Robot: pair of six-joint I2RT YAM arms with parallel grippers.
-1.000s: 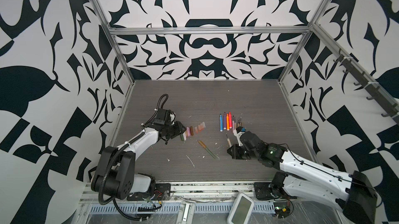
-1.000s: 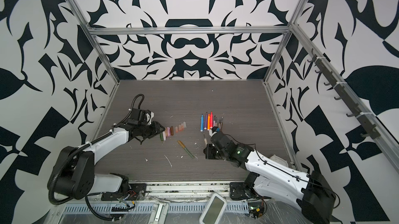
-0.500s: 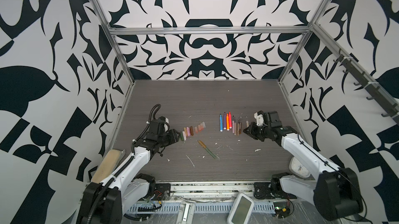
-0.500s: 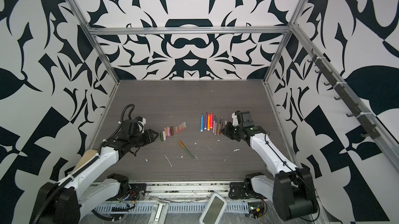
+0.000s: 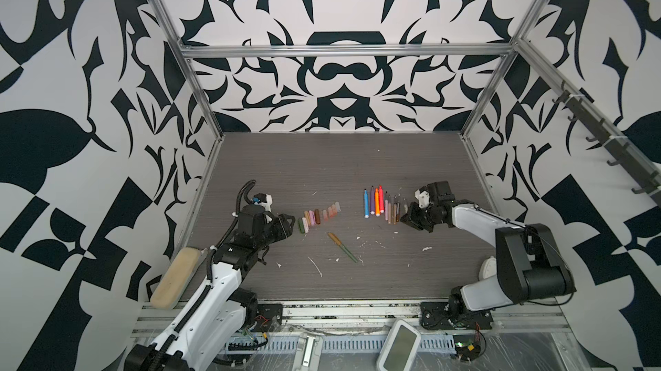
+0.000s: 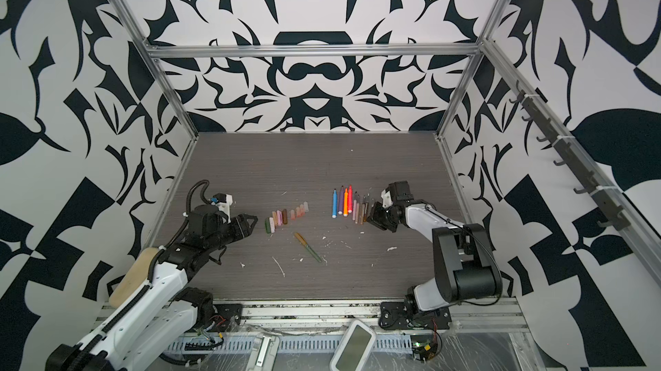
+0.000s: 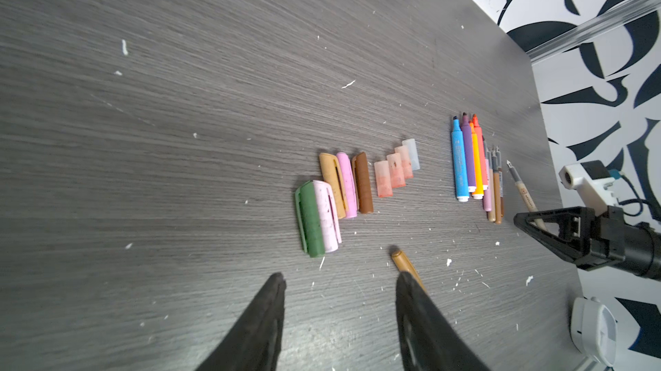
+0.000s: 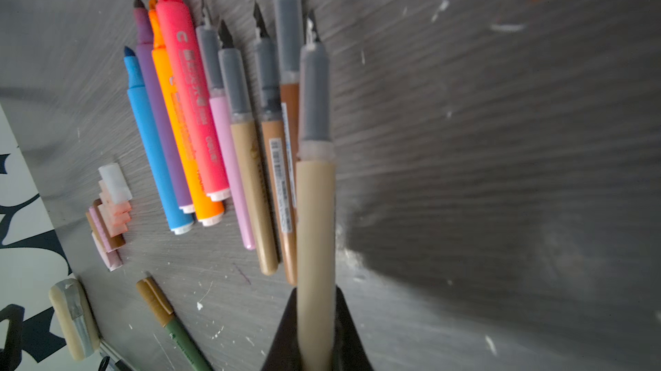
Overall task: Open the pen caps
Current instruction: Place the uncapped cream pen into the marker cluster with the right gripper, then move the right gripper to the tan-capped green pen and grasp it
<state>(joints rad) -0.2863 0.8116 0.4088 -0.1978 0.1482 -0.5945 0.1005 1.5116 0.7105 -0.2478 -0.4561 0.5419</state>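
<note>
I'm looking at a dark grey wood-grain table (image 5: 322, 165) flecked with white scraps (image 5: 316, 267) and boxed in by black-and-white patterned walls (image 5: 339, 11). The pen caps (image 5: 318, 216) lie side by side in a slanted row left of the row of uncapped pens (image 5: 379, 204). My left gripper (image 7: 339, 279) sits farther left of those pens, just past the caps, jaws apart and empty, while my right gripper (image 8: 316, 301), at the pens' right end, is clamped on a cream pen (image 8: 314, 208).
</note>
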